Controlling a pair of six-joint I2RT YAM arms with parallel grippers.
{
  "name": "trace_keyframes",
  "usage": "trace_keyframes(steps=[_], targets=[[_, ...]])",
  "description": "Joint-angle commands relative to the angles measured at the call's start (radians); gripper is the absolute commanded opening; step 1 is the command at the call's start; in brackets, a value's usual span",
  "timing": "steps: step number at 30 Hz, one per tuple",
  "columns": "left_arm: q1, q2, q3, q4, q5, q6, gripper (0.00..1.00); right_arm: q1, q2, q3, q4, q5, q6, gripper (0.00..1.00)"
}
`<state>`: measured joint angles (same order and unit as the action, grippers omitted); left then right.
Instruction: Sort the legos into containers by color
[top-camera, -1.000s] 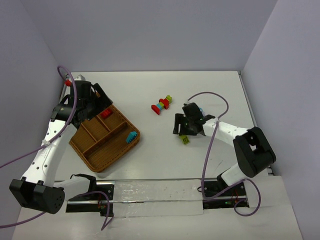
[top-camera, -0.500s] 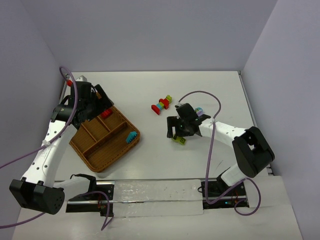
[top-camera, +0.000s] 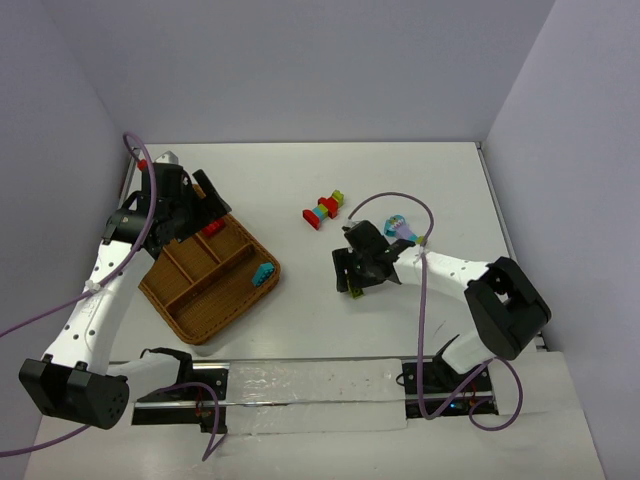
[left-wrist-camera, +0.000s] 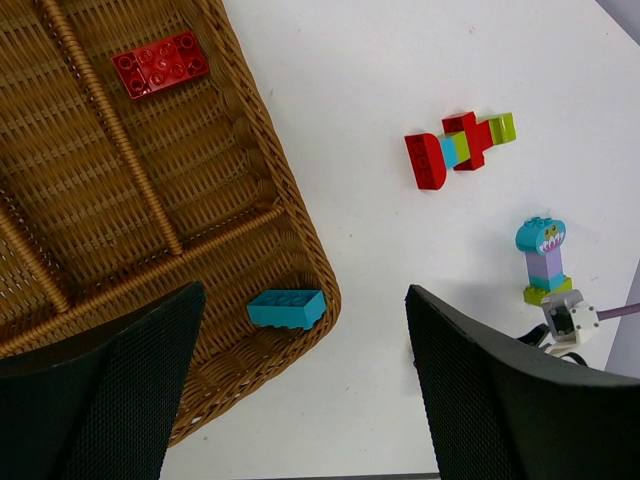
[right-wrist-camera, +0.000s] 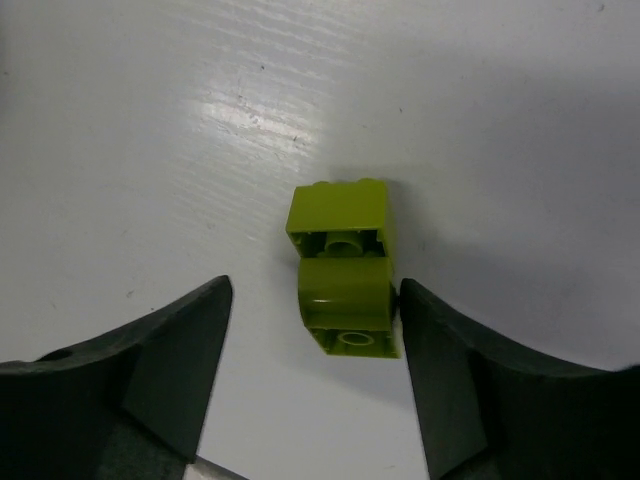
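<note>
A brown woven wicker tray (top-camera: 200, 300) with inner dividers is lying diagonally at 9 o'clock on the white table (top-camera: 300, 170). The left gripper (left-wrist-camera: 302, 295) is hovering over the tray's 12 o'clock side, its fingers standing wide apart with nothing between them. The right gripper (right-wrist-camera: 315, 290) is pointing down near the table's middle. Its fingers are parted around two lime-green bricks (right-wrist-camera: 343, 268) that are lying end to end and touching. One finger is sitting just beside the nearer brick, and the other is standing clear of it. A purple cable (top-camera: 400, 197) is arching off the right arm, above the teal dinosaur-headed stack (top-camera: 398, 226) at 2 o'clock from that gripper.

From above, the right gripper is covering the lime pair almost entirely. The left arm is masking the tray's far corner, so its compartments cannot be counted. In the left wrist view the tray is running off the frame, and the foot of the dinosaur stack is sitting behind a white part of the right arm.

The tray is holding two bricks. One red flat eight-stud brick (left-wrist-camera: 160, 64) is lying in a far compartment. One teal-blue brick (left-wrist-camera: 287, 308) is lying in the 3 o'clock corner compartment, with a divider between them. On the table, one red, teal and lime cluster (top-camera: 323, 209) is lying at 11 o'clock from the right gripper, alongside the one dinosaur stack and the lime pair.
</note>
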<state>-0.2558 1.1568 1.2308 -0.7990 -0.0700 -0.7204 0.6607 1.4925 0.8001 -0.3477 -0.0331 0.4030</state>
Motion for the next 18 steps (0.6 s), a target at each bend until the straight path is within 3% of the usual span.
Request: trace_keyframes(steps=[1, 5, 10, 15, 18], targets=[[-0.005, -0.002, 0.020, 0.037, 0.037, 0.020, 0.89, 0.034, -0.009, 0.009, -0.023, 0.130, 0.020, 0.67], [-0.005, -0.001, 0.014, 0.058, 0.062, 0.016, 0.89, 0.071, -0.008, 0.016, -0.050, 0.206, 0.043, 0.66], [-0.005, 0.020, 0.030, 0.050, 0.070, 0.012, 0.91, 0.105, -0.021, 0.002, -0.048, 0.275, 0.056, 0.55], [-0.020, 0.018, 0.017, 0.115, 0.150, 0.006, 0.91, 0.121, -0.041, -0.011, -0.009, 0.206, 0.066, 0.24], [-0.022, 0.003, -0.005, 0.167, 0.191, 0.004, 0.92, 0.123, -0.080, -0.016, 0.009, 0.168, 0.062, 0.12]])
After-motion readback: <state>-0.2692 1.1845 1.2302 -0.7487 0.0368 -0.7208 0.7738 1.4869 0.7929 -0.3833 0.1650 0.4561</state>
